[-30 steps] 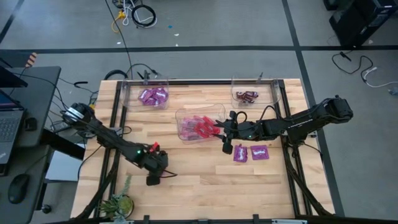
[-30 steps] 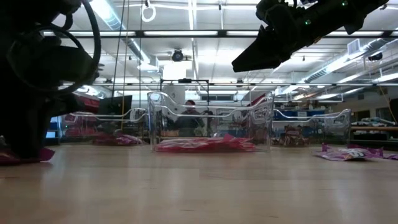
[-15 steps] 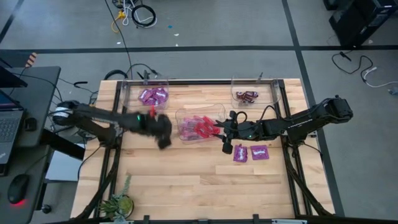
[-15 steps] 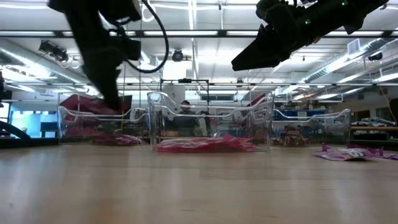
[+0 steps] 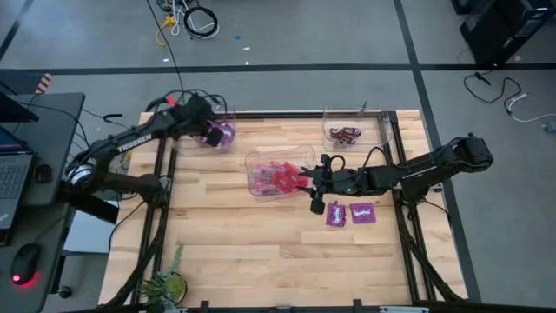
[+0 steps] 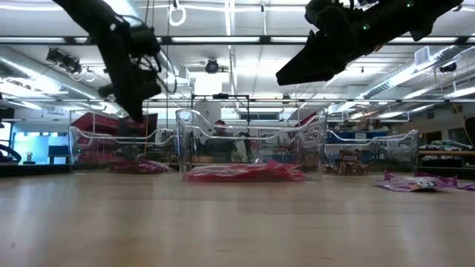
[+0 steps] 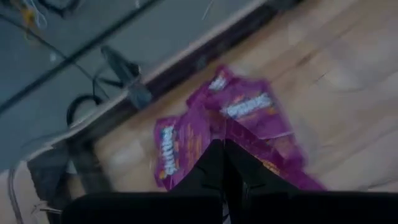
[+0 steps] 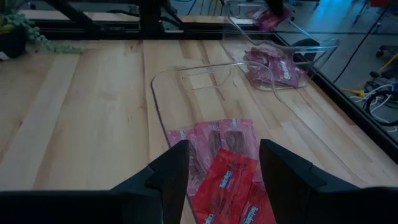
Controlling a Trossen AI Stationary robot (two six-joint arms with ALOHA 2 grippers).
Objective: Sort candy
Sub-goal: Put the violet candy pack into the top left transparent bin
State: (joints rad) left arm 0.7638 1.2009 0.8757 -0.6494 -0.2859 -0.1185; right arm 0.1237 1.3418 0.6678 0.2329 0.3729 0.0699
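**Left arm swings from mid-table to the far-left bin**

Swinging away from the table's near-left part 1 s ago and from beside the middle bin 0.5 s ago, the left gripper [image 5: 211,132] now hangs over the far-left bin [image 5: 184,144]. Its fingers are pressed together on a purple packet [image 7: 249,146], seen in the left wrist view above more purple candy [image 7: 177,146] lying in that bin.

Nearest on the butcher-block table [image 5: 261,261], the bare wood runs wide. Right of centre, 2 purple packets [image 5: 350,213] lie flat on the wood, just on the near side of the right gripper [image 5: 306,180]. That gripper has not moved; its fingers are spread apart with nothing between them, poised at the right edge of the middle bin [image 5: 257,159], which holds red candy [image 5: 278,178].

Farther back, the far-right bin [image 5: 376,130] holds dark brown candy [image 5: 345,134].

Beyond the table lies grey floor with black cables [image 5: 198,19]; a desk with a laptop [image 5: 10,178] stands at the left.
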